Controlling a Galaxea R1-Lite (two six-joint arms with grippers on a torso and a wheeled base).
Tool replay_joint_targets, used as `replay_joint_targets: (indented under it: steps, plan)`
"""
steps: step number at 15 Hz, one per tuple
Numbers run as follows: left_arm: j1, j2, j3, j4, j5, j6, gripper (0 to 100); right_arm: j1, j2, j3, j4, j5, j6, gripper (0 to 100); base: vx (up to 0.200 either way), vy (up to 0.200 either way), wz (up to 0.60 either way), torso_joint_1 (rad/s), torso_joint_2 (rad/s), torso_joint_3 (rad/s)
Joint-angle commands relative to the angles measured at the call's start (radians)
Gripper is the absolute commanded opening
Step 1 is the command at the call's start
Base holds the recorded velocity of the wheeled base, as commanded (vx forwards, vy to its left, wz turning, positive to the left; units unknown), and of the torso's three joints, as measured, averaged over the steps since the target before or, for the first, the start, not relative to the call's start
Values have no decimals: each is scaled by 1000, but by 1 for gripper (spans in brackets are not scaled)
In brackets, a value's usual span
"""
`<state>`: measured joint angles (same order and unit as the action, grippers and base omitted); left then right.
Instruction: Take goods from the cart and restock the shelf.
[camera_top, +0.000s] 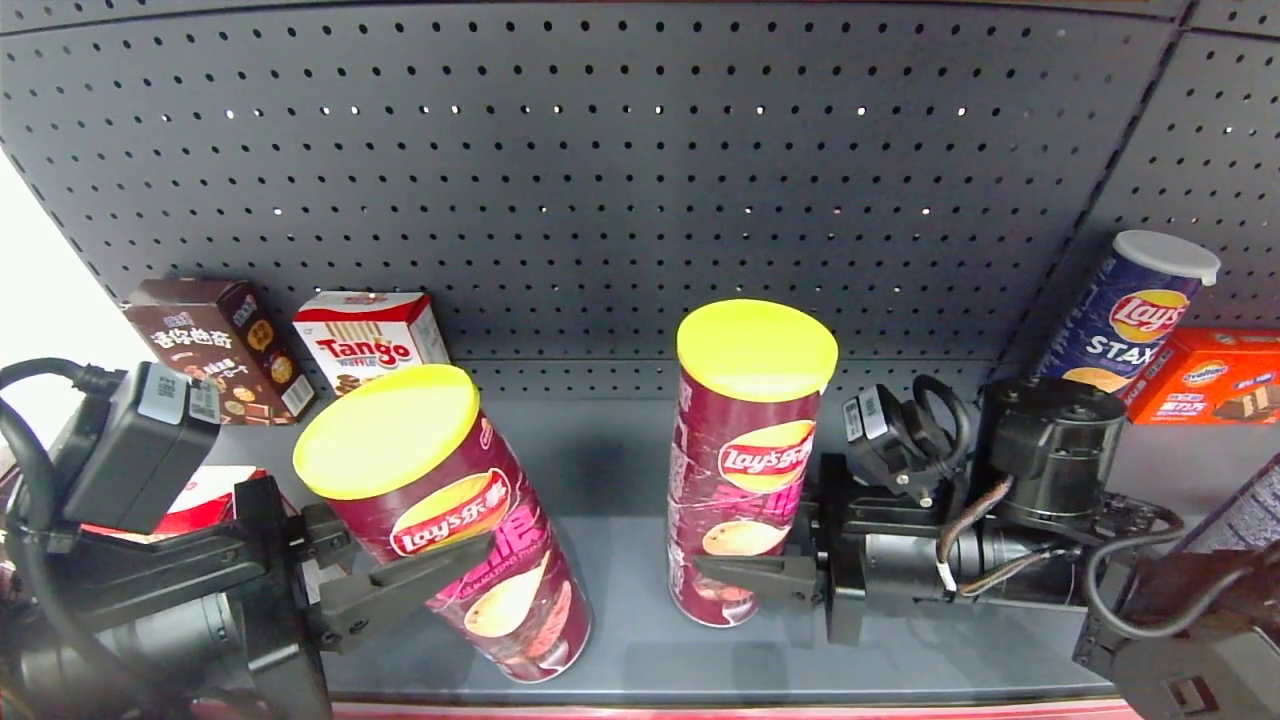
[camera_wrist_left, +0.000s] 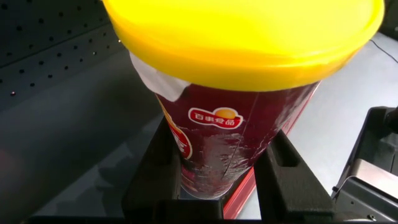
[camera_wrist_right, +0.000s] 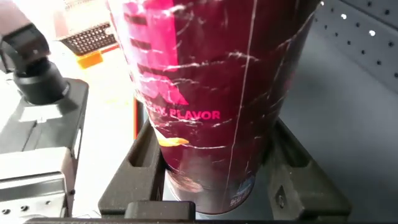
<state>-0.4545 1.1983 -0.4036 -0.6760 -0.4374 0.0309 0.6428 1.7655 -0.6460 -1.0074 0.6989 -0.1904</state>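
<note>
In the head view, each can hides the far finger of the claw holding it, so only the near finger of each shows. A red-and-white box (camera_top: 205, 495) sits mostly hidden behind the left arm. At the right edge, an orange box (camera_top: 1215, 375) is cut off.

The left claw (camera_wrist_left: 221, 177) is clamped around the middle of the left can (camera_top: 450, 520), with one finger on each side. This can is tilted, its yellow lid leaning towards the robot's left. Its base is low at the front edge of the grey shelf (camera_top: 620, 470), but whether it rests there is hard to tell.

The right claw (camera_wrist_right: 217, 174) grips the right can (camera_top: 745, 460) low on its sides. This can is held upright near the middle of the shelf, well apart from the tilted one.

Both cans are dark maroon tubes with flat yellow lids, a chip picture and glossy, creased wrapping.

At the back, against the pegboard (camera_top: 640, 180), stand a brown box (camera_top: 215, 345) and a white wafer box (camera_top: 368, 340) on the left. On the right is a blue can (camera_top: 1130, 315) with a white lid.
</note>
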Motion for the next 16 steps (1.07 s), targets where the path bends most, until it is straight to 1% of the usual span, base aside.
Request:
replay_joint_targets:
  steps: [1, 4, 5, 6, 10, 12, 16]
  plan:
    - [0, 0, 0, -1, 0, 0, 0, 26, -24, 34, -14, -29, -4, 0, 0, 0, 0, 0, 0, 0]
    - [0, -2, 0, -1, 0, -3, 0, 38, -29, 54, -17, -41, -6, 0, 0, 0, 0, 0, 0, 0]
    - [-1, -2, 0, -2, 2, -16, 0, 43, -29, 68, -25, -55, -7, 0, 0, 0, 0, 0, 0, 0]
    - [-1, -2, -1, -2, 2, -19, 0, 46, -23, 81, -40, -62, -20, 0, 0, 0, 0, 0, 0, 0]
    - [0, -2, -1, -2, 2, -19, 0, 40, -11, 114, -56, -64, -34, 0, 0, 0, 0, 0, 0, 0]
    - [0, -2, -1, -2, 2, -19, 0, 17, 14, 124, -69, -64, -35, 0, 0, 0, 0, 0, 0, 0]
    - [0, -2, -1, -2, 2, -19, 0, 14, 46, 123, -92, -65, -34, 0, 0, 0, 0, 0, 0, 0]
